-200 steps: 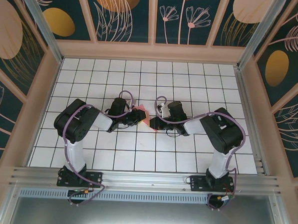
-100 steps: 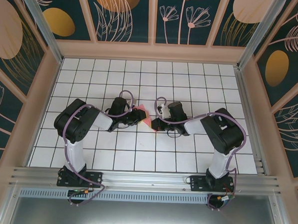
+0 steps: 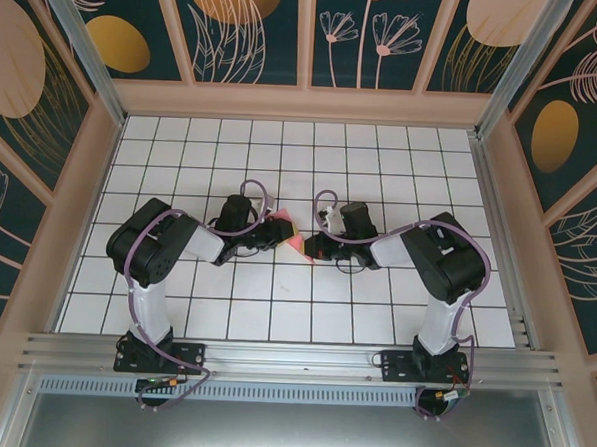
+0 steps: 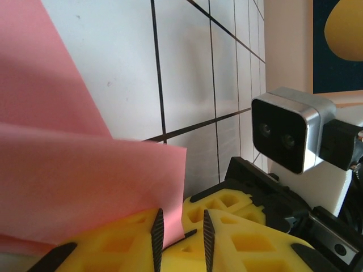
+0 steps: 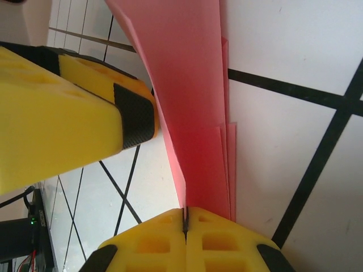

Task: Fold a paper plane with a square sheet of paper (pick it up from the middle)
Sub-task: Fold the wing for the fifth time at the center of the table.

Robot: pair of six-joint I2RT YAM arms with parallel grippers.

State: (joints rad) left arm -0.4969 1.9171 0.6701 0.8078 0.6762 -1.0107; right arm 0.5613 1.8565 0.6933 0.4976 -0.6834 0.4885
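Note:
The square sheet of paper (image 3: pixel 289 234) is a folded pink piece held up off the tiles between both grippers at the table's middle. From the left, my left gripper (image 3: pixel 275 232) reaches it. In the left wrist view the paper (image 4: pixel 85 187) hangs with its edge against the left pad, and the left gripper (image 4: pixel 182 229) stands open with a gap between the pads. My right gripper (image 3: pixel 306 246) comes from the right. In the right wrist view the right gripper (image 5: pixel 185 218) is shut on the paper's layered folded edge (image 5: pixel 198 113).
The white tiled table (image 3: pixel 382 168) is walled on three sides by patterned panels (image 3: pixel 308 34). An aluminium rail (image 3: pixel 291 358) runs along the near edge by the arm bases. The left gripper's yellow finger (image 5: pixel 57 113) sits close beside the right gripper's jaws.
The right gripper closed onto the paper and shifted slightly right, away from the left gripper. The paper looks about the same from above. The left arm barely moved.

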